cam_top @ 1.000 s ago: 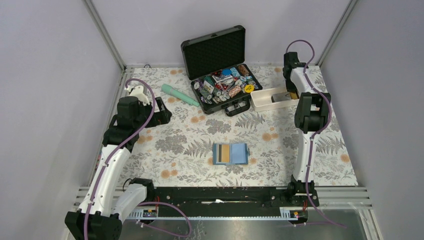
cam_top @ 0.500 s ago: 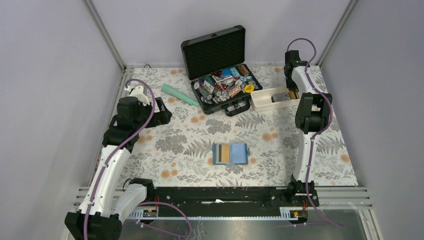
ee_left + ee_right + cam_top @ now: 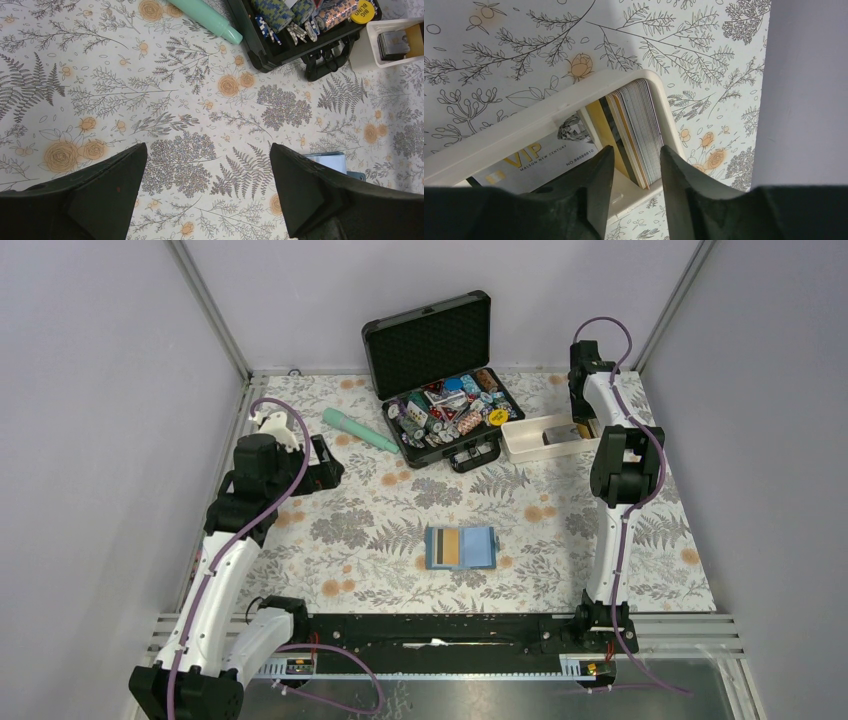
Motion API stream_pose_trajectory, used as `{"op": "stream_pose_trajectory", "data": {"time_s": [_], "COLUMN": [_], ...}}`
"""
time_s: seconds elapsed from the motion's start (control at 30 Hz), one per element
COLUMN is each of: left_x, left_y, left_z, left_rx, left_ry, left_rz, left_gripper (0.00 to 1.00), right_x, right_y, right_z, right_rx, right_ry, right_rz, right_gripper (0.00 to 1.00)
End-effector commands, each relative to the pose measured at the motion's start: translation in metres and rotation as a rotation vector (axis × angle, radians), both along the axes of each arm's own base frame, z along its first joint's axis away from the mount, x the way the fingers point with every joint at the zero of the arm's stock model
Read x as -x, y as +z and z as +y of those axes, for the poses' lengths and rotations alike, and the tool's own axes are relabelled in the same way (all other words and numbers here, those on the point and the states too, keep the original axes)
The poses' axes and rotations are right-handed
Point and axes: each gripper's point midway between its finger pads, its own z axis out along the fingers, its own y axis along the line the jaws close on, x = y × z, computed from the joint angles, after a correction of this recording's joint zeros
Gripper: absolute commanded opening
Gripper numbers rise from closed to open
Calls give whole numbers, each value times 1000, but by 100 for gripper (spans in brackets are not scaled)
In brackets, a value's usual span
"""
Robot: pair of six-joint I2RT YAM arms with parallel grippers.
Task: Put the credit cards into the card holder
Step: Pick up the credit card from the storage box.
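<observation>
Since the right fingers [image 3: 591, 192] sit half-parted with the credit cards [image 3: 639, 120] between them, grip unclear, I'm on pickup; next, pinch one and lift. Left fingers [image 3: 100, 195] gape wide, idle.

The left arm [image 3: 225, 570] rises from its base with a bent elbow, and its left claw [image 3: 208, 150] faces down over the bench, fingers spread wide. The right arm [image 3: 612, 530] stretches up and far back, and its right claw [image 3: 634, 155] points down, fingers partly apart. Whether they press on anything cannot be told.
</observation>
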Motion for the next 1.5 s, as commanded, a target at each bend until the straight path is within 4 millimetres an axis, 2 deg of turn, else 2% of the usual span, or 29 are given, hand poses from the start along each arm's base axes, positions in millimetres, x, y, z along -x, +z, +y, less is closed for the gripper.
{"op": "stream_pose_trajectory", "data": {"time_s": [0.0, 0.2, 0.27, 0.37, 0.57, 0.8, 1.0, 1.17, 1.47], "left_x": [-3, -3, -3, -2, -2, -2, -2, -2, -1], "left_y": [10, 10, 10, 10, 9, 9, 10, 9, 10], "left_z": [-3, -4, -3, -4, -4, -4, -4, -5, -5], "left_rx": [2, 2, 2, 2, 0, 0, 0, 0, 2], "left_ry": [-19, -21, -20, -24, -25, -25, -25, -26, -27], "left_rz": [-51, -50, -50, -50, -49, -48, -51, -50, -53], "left_gripper": [99, 99, 99, 99, 99, 99, 99, 99, 99], "right_x": [-3, -3, -4, -4, -4, -2, -2, -1, -3], "right_y": [23, 25, 23, 17, 2, -4, 0, 4, 26], "right_z": [1, -10, -4, 4, 5, -4, -13, -13, -12], "right_rx": [38, 117, 122, 124, 117, 176, 222, 225, 214], "right_ry": [16, 4, 19, 36, 44, 8, -23, -33, -42], "right_rz": [-27, -36, -30, -16, 20, 46, 44, 33, -17], "right_gripper": [48, 52, 53, 60, 68, 71, 69, 57, 49]}}
